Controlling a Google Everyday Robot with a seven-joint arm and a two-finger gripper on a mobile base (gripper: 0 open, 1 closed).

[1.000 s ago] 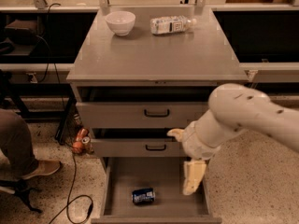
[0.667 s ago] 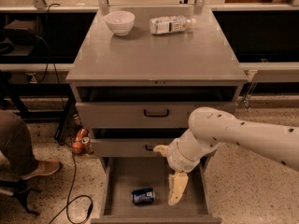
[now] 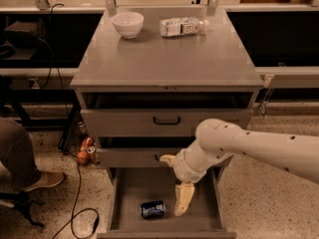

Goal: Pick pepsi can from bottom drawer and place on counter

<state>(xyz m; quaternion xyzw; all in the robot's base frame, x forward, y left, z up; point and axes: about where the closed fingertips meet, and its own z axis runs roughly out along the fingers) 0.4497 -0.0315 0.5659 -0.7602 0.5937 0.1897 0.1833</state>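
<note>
The pepsi can [image 3: 152,209], blue with silver ends, lies on its side on the grey floor of the open bottom drawer [image 3: 200,220], near its front. My gripper [image 3: 182,204] hangs above the open drawer, up and to the right of the can and not holding it. My white arm reaches in from the right edge, crossing in front of the middle drawer. The grey counter [image 3: 164,59] is the cabinet's flat top.
A white bowl [image 3: 127,23] and a clear water bottle [image 3: 182,27] lie at the back of the counter. Orange cans [image 3: 84,151] sit on the floor left of the cabinet. A person's leg and shoe [image 3: 30,176] are at the left, with cables on the floor.
My arm has swung left and lower, bringing the gripper from the drawer's right side down towards the pepsi can, still above it and to its right. The can has not moved.
</note>
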